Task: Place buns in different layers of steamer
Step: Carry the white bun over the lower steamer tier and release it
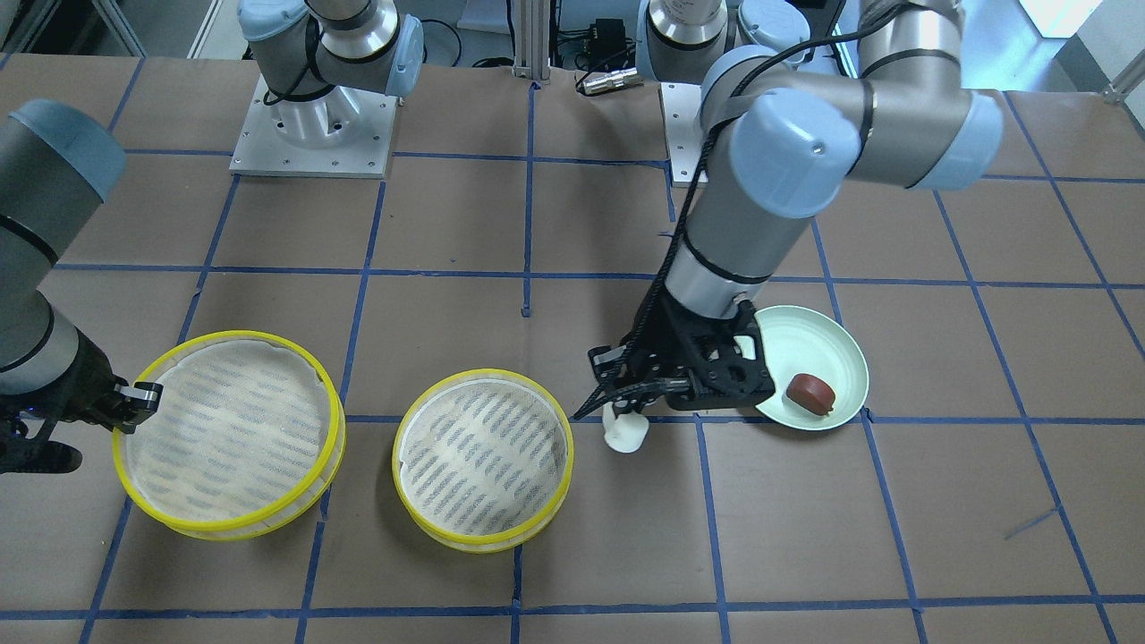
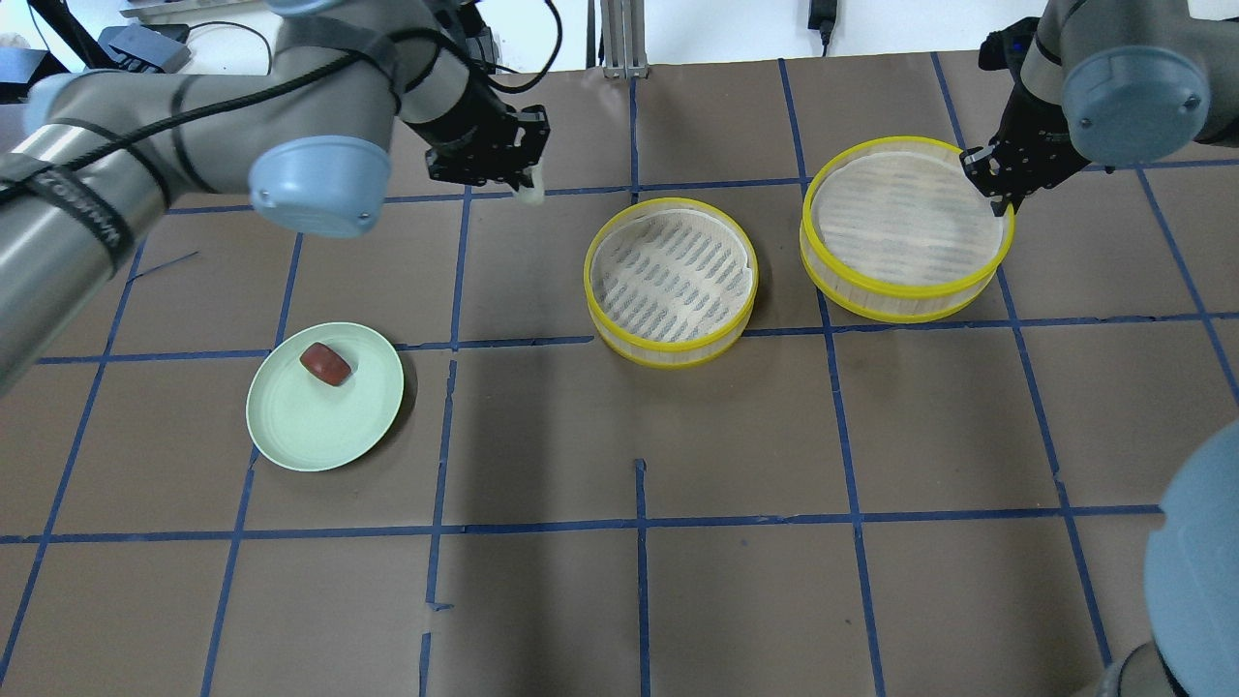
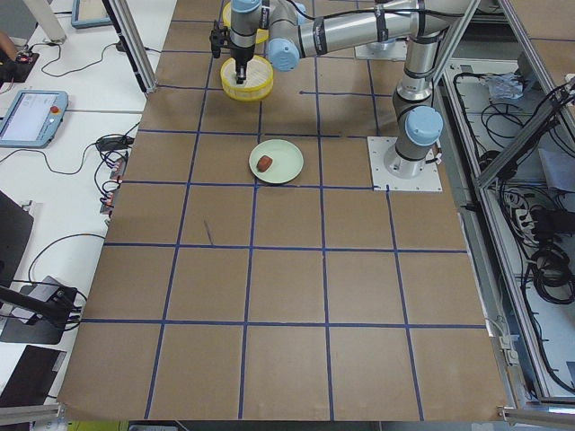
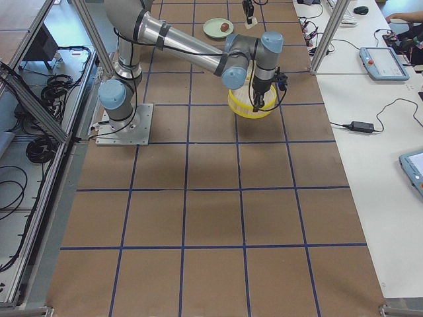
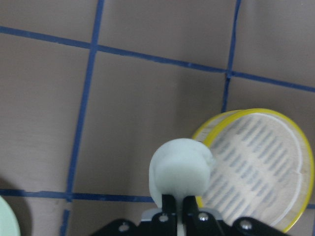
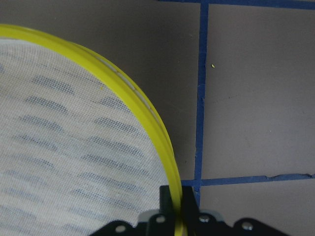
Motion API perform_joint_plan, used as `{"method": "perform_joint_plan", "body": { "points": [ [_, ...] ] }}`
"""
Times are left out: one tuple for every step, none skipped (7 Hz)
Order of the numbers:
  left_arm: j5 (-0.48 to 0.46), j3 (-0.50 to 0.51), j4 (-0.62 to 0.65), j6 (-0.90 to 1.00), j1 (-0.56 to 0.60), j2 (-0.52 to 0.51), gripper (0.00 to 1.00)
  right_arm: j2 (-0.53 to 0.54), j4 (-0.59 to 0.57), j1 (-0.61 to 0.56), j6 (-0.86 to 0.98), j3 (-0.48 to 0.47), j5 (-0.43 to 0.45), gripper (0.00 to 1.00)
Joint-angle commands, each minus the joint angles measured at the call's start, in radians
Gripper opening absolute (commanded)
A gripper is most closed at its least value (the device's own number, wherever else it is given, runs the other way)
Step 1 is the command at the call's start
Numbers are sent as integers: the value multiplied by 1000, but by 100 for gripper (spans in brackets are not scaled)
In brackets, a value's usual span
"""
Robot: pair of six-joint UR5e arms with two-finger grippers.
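Note:
My left gripper [image 1: 623, 413] is shut on the white bun [image 1: 626, 435] and holds it above the table, between the pale green plate [image 1: 836, 344] and the nearer steamer layer [image 1: 483, 456]. In the left wrist view the white bun [image 5: 181, 169] hangs just beside that layer's yellow rim [image 5: 231, 118]. The reddish-brown bun [image 1: 810, 392] lies on the plate. My right gripper [image 1: 139, 394] is shut on the yellow rim of the other steamer layer [image 1: 228, 429]; the right wrist view shows its fingers pinching the rim [image 6: 147, 123]. Both layers are empty.
One steamer layer stands on the table and my right gripper holds the other above it in the overhead view, and the plate [image 2: 290, 426] is at the left. The brown table has blue tape grid lines [image 2: 639, 528].

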State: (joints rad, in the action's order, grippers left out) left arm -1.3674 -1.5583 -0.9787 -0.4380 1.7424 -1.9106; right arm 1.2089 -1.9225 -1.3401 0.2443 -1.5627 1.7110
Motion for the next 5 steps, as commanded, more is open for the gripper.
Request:
{"method": "perform_joint_plan", "body": {
  "points": [
    [-2, 9, 213, -258, 123, -138, 15, -6, -3, 6, 6, -4, 2, 10],
    [-7, -6, 215, -258, 134, -154, 76, -5, -3, 6, 4, -10, 1, 10],
    [-7, -37, 215, -260, 135, -151, 99, -3, -3, 6, 1, -10, -2, 10],
    [-6, -52, 215, -257, 137, -153, 100, -2, -1, 6, -8, -10, -5, 10],
    [-6, -61, 215, -257, 135, -153, 100, 0, 0, 6, -11, -7, -4, 10]
  ]
}}
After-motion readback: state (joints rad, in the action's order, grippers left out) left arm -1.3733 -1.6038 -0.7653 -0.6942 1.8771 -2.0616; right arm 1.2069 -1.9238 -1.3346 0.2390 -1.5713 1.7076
